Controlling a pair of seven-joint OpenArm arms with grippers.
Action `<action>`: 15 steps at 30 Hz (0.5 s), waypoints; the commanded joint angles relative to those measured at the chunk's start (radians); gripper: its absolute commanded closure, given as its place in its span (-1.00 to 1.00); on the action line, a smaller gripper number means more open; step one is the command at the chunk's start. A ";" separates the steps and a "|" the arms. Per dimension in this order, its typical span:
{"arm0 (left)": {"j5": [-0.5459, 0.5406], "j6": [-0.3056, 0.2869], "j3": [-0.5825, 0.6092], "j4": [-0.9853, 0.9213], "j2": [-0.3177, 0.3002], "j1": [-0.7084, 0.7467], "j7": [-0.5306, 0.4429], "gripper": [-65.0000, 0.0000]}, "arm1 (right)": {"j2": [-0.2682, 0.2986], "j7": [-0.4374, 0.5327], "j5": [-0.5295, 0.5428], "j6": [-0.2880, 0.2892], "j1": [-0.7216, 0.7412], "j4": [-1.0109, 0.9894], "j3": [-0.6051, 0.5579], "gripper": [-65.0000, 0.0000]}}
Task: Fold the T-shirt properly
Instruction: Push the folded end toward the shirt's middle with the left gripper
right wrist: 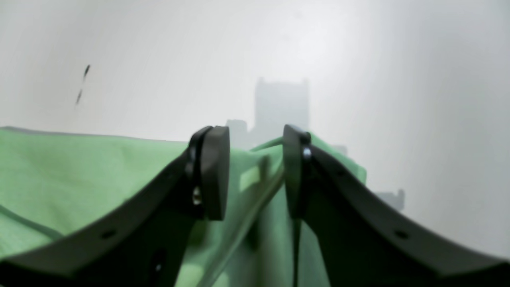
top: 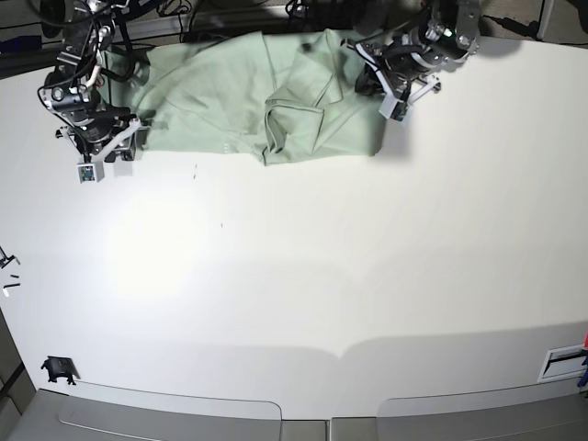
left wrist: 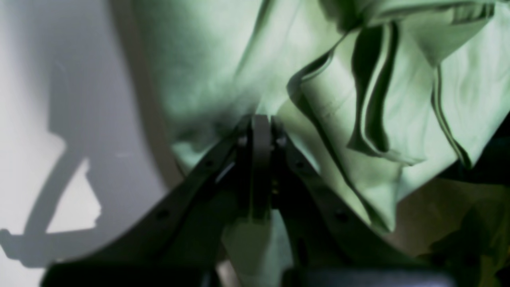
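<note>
The pale mint-green T-shirt (top: 220, 101) lies crumpled along the far edge of the white table (top: 303, 276), with a folded bunch near its middle. My left gripper (top: 366, 72) is at the shirt's right end. In the left wrist view its jaws (left wrist: 261, 119) are shut on a pinch of the T-shirt (left wrist: 398, 99), with hemmed folds bunched to the right. My right gripper (top: 136, 129) is at the shirt's left end. In the right wrist view it (right wrist: 255, 159) is open, its fingers straddling a hemmed edge of the T-shirt (right wrist: 79, 167) that lies below them.
Cables and dark equipment line the table's far edge (top: 276, 14). A small black object (top: 57, 369) sits near the front left corner, and small dark bits (top: 7, 262) lie at the left edge. A white fixture (top: 562, 363) is at the front right.
</note>
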 commanded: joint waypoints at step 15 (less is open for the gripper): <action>-0.010 -0.003 0.005 0.054 0.005 -0.022 0.002 1.00 | 0.017 0.019 0.011 -0.003 0.009 0.016 0.005 0.35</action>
